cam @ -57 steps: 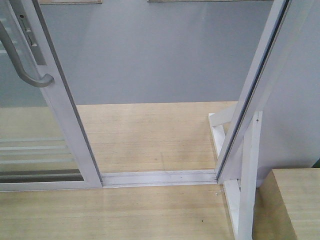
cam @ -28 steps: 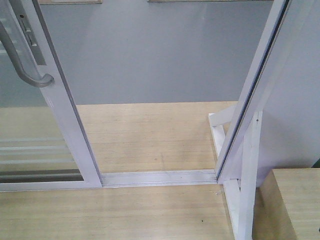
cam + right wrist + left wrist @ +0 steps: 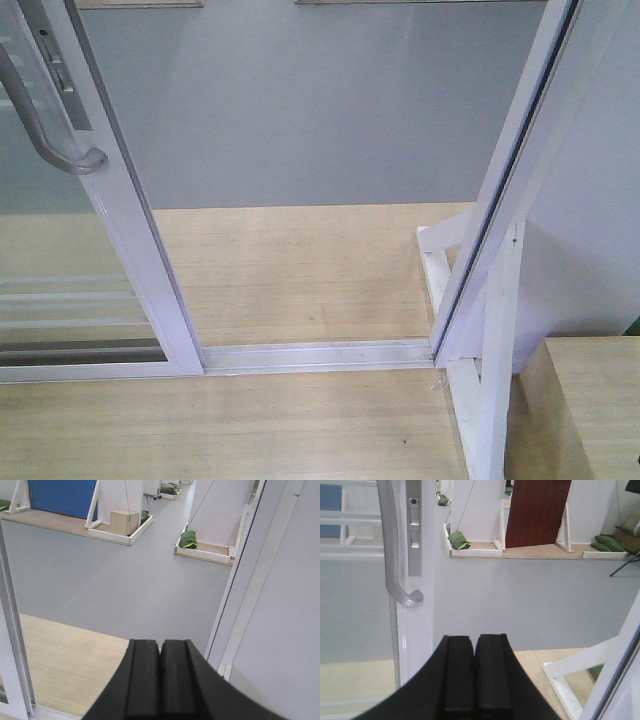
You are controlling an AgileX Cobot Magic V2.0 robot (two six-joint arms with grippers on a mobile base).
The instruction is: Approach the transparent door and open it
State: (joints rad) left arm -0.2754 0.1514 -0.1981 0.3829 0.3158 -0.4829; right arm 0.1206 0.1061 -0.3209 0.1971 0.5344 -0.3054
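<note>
At the left edge of your front view stands the transparent door [image 3: 75, 300], slid aside so the doorway lies open, its white stile slanting from top left down to the floor track [image 3: 318, 354]. Its curved grey pull handle [image 3: 45, 125] hooks out near the top left; your left wrist view shows it close, beside a grey lock plate [image 3: 413, 527] with a small red dot. You will find no readable writing anywhere.

Right of the opening, a white door frame post [image 3: 510, 180] leans across, with a white brace post [image 3: 498, 350] below it and a wooden box [image 3: 590, 405] at the near right corner. Beyond the wooden threshold lies grey floor; your wrist views show green sandbags [image 3: 189, 539] and a brown panel [image 3: 537, 512] far off.

Your left gripper [image 3: 473, 675] and right gripper [image 3: 160, 677] each have their black fingers pressed together, holding nothing.

Compared with a second ago, nothing visibly differs in your front view.
</note>
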